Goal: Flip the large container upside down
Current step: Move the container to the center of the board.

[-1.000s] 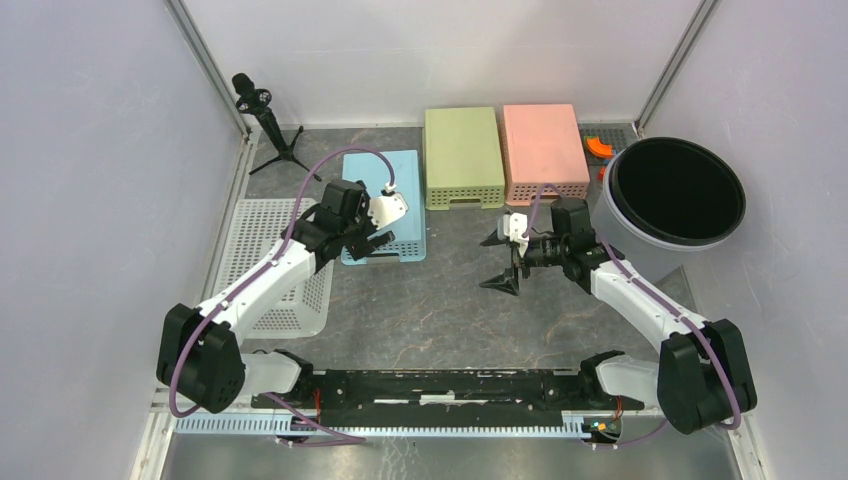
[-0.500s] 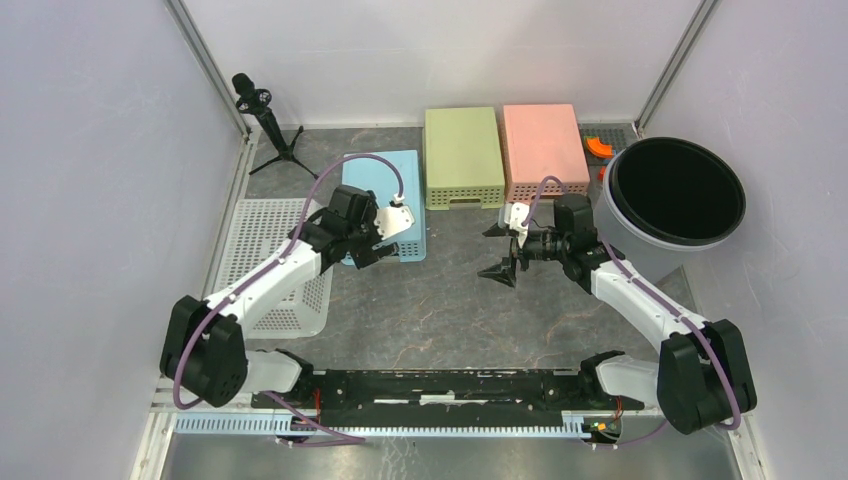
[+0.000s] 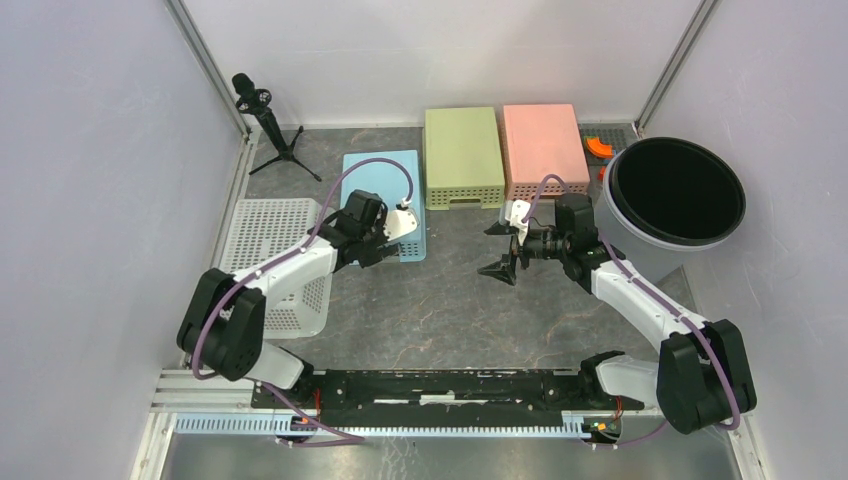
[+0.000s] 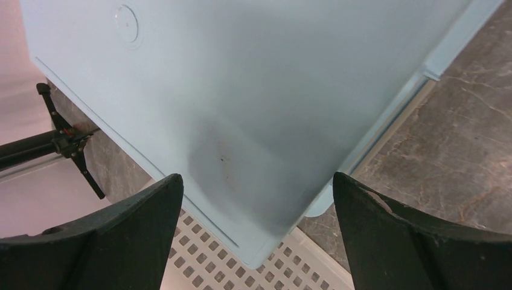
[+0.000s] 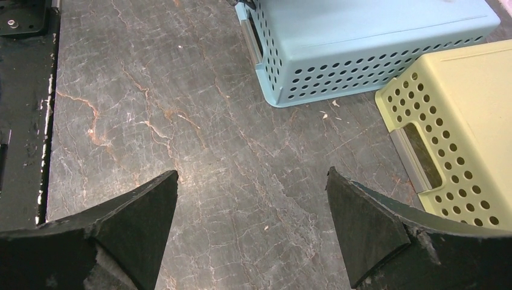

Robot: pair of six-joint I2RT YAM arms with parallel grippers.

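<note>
A large white perforated basket lies open side up at the left; its edge shows in the left wrist view. A large round grey tub with a dark inside stands upright at the right. My left gripper is open and empty, just above the near left corner of an upside-down blue basket, beside the white basket. In the left wrist view the jaws straddle the blue base. My right gripper is open and empty over bare table, left of the tub; the right wrist view shows only floor between the jaws.
An upside-down green basket and a pink one lie at the back. A black tripod stands back left. An orange piece lies behind the tub. The blue and green baskets show in the right wrist view.
My left arm has lowered its gripper over the blue basket's near left corner. My right gripper has shifted slightly back. Both stayed open.
</note>
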